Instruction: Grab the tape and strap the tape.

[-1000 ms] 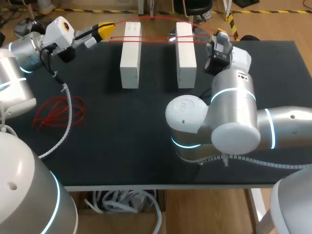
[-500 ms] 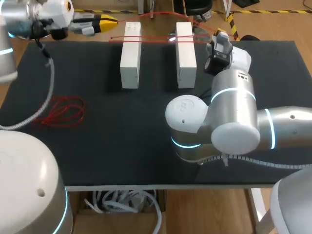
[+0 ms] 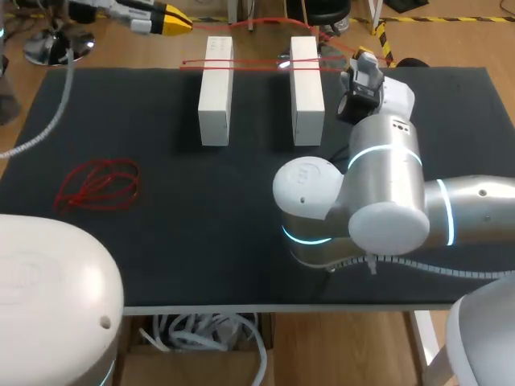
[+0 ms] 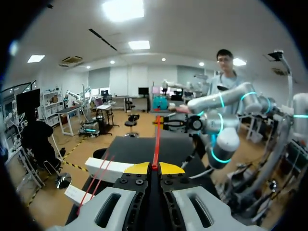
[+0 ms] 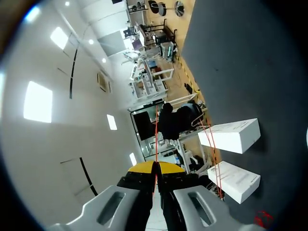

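Observation:
A thin red tape [image 3: 249, 63] lies stretched across the far ends of two white blocks [image 3: 216, 88] [image 3: 306, 88], with another strand arching above them. My left gripper [image 3: 175, 18] hovers past the table's far left edge, shut on one end of the tape [image 4: 156, 139], which runs straight ahead from its fingertips [image 4: 138, 168]. My right gripper [image 3: 364, 58] sits just right of the right block, shut on the other end [image 5: 155, 139]. In the right wrist view both blocks [image 5: 235, 135] [image 5: 237, 180] lie beside the gripper [image 5: 155, 167].
A loose tangle of red tape [image 3: 98, 185] lies on the black table [image 3: 201, 225] at the left. My right arm's bulky elbow [image 3: 354, 201] stands over the table's middle right.
My left arm has swung up and away toward the far left, carrying its gripper and tape end slightly higher, still beyond the table's far edge. The right arm has stayed put.

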